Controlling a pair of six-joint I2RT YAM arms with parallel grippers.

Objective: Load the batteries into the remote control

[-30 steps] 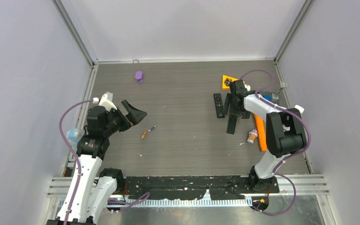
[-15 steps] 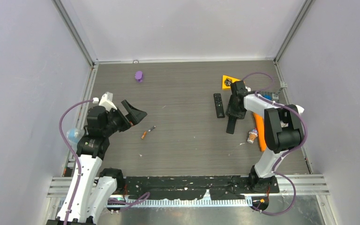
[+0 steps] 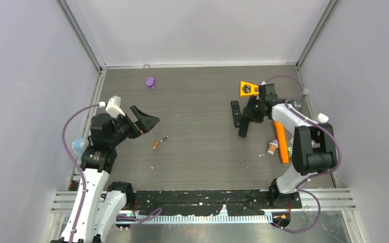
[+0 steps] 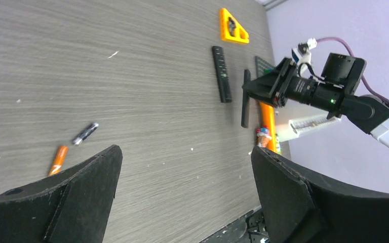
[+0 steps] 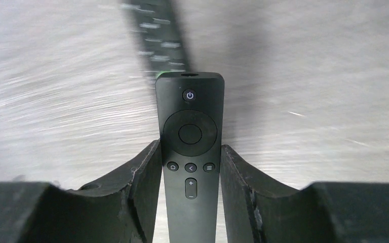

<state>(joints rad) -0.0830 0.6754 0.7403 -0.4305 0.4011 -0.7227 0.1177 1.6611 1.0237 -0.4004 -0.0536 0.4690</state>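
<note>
My right gripper (image 3: 254, 109) (image 5: 190, 148) is shut on a black remote control (image 3: 243, 128) (image 5: 190, 116) and holds it off the table, buttons facing the wrist camera. A second black remote (image 3: 236, 113) (image 4: 221, 81) lies flat just left of it. Two batteries lie mid-table: an orange one (image 3: 155, 146) (image 4: 58, 159) and a dark grey one (image 3: 164, 138) (image 4: 85, 133). Above the table on the left hangs my left gripper (image 3: 145, 119) (image 4: 185, 149), wide open with nothing between its jaws, a little left of the batteries.
An orange triangular piece (image 3: 248, 88) sits behind the right gripper. A long thick orange stick (image 3: 281, 142) and a small colourful toy (image 3: 272, 147) lie by the right arm. A purple object (image 3: 150, 81) rests at the back left.
The right gripper closed on the remote and swung it up and leftward, its free end now pointing toward the table's middle. The left arm shifted slightly and stayed open.
</note>
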